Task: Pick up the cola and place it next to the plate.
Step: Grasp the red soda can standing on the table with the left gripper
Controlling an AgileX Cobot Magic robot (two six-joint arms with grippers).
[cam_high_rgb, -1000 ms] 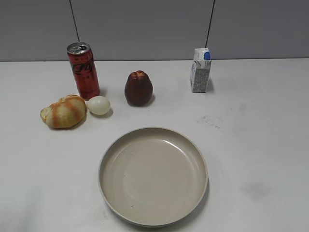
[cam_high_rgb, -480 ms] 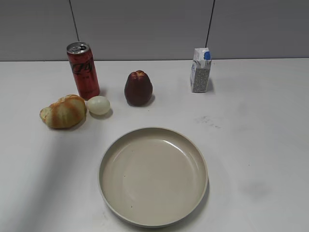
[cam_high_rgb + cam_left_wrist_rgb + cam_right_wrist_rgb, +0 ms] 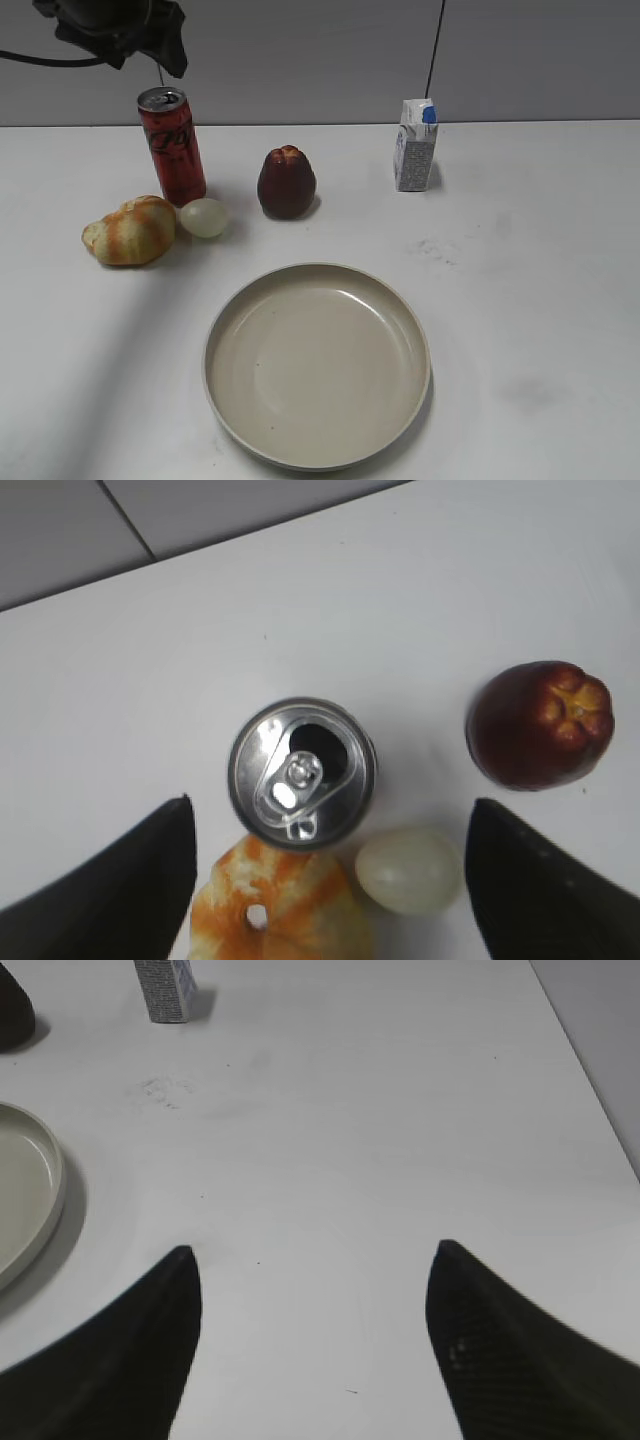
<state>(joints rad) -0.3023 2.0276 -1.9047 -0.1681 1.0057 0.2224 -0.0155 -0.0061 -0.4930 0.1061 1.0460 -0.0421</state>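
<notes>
Our left gripper (image 3: 325, 875) hangs directly above the cola (image 3: 172, 146), its two dark fingers (image 3: 110, 880) spread wide to either side of the can's silver pull-tab top, touching nothing. In the exterior view the gripper shows only as a dark shape at the top left, just over the upright red can. The cola stands at the back left of the white table (image 3: 530, 270), well apart from the plate (image 3: 317, 364), which sits at the front centre. Just in front of the can lie one bread roll (image 3: 129, 230) and one pale egg (image 3: 203, 217), the egg close against the can's base. One dark red fruit (image 3: 287, 182) stands to the can's right, and one small milk carton (image 3: 415, 145) farther right. Our right gripper (image 3: 315, 1345) hovers wide apart over bare table beside the plate's rim, holding nothing.
</notes>
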